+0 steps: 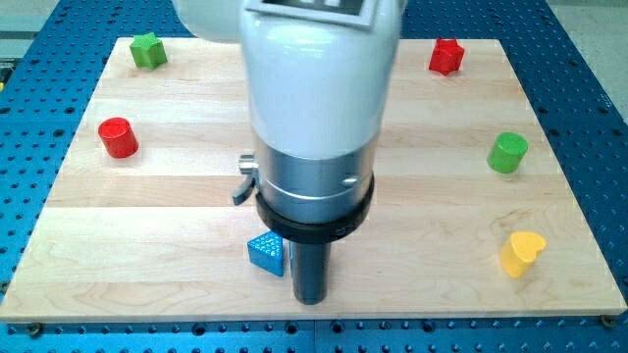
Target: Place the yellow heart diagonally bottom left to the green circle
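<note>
Underneath, pale wooden board (196, 196) on blue perforated table (589, 118)

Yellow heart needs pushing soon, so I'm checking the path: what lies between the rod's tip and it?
Nothing: in the camera view, only bare board lies between my tip and the yellow heart.

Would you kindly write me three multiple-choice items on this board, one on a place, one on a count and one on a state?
1. Where is the yellow heart relative to the green circle?
A. below it, toward the view's bottom
B. at the view's top left
C. touching its left side

2. How many red blocks are there?
A. one
B. two
C. four

3. What is my tip doing?
A. pressing on the yellow heart
B. standing just right of the blue block
C. resting on a red block

Answers: 1 A, the heart lies under the circle near the right edge. 2 B, one at the left, one at the top right. 3 B, the rod ends beside the blue block.
</note>
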`<state>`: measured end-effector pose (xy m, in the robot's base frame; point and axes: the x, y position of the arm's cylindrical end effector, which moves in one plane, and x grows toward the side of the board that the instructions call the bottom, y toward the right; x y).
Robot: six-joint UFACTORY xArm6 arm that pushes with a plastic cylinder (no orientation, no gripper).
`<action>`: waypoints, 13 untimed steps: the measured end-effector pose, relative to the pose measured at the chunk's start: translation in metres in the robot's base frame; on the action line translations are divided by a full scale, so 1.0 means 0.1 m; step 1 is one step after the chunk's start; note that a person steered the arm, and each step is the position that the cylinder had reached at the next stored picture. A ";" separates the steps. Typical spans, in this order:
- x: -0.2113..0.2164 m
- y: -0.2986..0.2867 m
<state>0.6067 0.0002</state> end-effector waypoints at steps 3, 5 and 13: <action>0.01 2.46; -0.14 2.12; -1.18 2.39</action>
<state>0.4890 0.2393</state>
